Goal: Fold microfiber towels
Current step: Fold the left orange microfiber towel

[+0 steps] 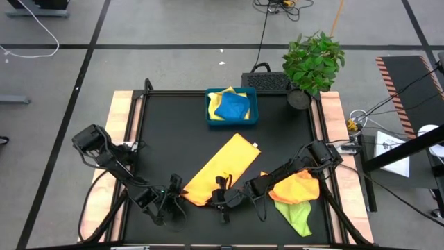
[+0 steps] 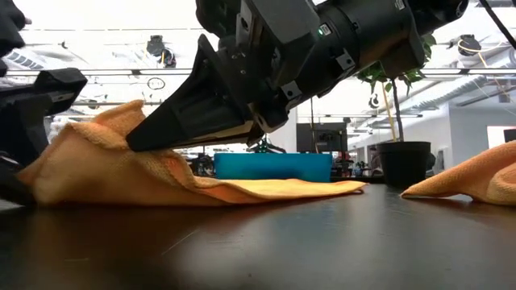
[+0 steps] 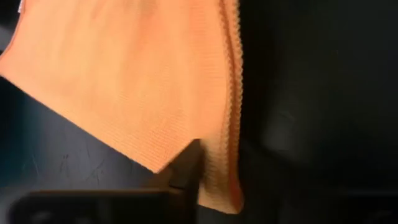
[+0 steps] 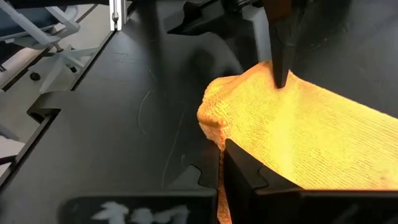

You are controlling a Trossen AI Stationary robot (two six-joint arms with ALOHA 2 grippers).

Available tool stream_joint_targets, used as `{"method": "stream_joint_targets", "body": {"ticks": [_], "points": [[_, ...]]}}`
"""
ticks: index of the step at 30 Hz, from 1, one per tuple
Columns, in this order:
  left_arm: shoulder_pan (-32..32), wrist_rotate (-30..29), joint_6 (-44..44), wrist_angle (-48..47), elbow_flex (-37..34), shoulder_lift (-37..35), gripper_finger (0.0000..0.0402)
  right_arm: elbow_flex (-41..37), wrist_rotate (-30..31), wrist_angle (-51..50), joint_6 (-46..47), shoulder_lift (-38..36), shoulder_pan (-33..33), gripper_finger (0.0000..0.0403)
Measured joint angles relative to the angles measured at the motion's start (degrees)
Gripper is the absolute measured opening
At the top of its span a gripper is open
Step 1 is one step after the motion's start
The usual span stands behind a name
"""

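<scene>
I am working on the orange-yellow towel (image 1: 225, 169), which lies as a long folded strip from the middle of the table (image 1: 166, 125) down toward its near edge. I have both arms at the strip's near end, because that end must be lifted together to fold the strip over itself.

My right gripper (image 1: 223, 199) is clenched on the towel's near end; from the right wrist view the cloth bunches up right at my fingers (image 4: 249, 180). In the low view that end rises off the table in a hump, while the far end lies flat. I hold it tight so the layers do not slip apart.

My left gripper (image 1: 173, 196) sits at the other near corner of the strip. From the left wrist view I see the towel's hemmed edge (image 3: 231, 93) hanging down at my finger (image 3: 186, 171), but I cannot tell if that gripper has hold of the cloth yet.

The other towels wait out of my way. An orange towel (image 1: 298, 186) and a lime green towel (image 1: 298, 215) are heaped at the near right corner. A blue towel (image 1: 232, 105) and a pale yellow one (image 1: 218, 94) sit in the blue tray (image 1: 252, 119) at the far edge, I think as the place for finished ones.
</scene>
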Motion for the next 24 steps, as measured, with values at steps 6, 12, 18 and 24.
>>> {"method": "stream_joint_targets", "body": {"ticks": [6, 12, 18, 24], "points": [[2.04, 0.33, -0.15, 0.8, -0.06, 0.0, 0.0011, 0.0, 0.07, -0.78, 0.0, 0.0, -0.39, 0.0004], [5.6, 5.29, -2.09, 1.02, 1.71, -2.16, 0.0005, 0.0, 0.22, -2.44, -0.48, 0.0, -0.76, 0.0022], [9.94, 11.76, -5.07, -2.73, 5.35, -5.53, 0.0004, 0.0, 1.57, -2.88, -0.05, 0.0, -0.7, 0.0082], [14.45, 17.44, -5.13, -10.22, 12.06, -6.38, 0.0003, 0.0, 10.33, -11.79, 2.31, -2.01, -0.63, 0.0131]]}}
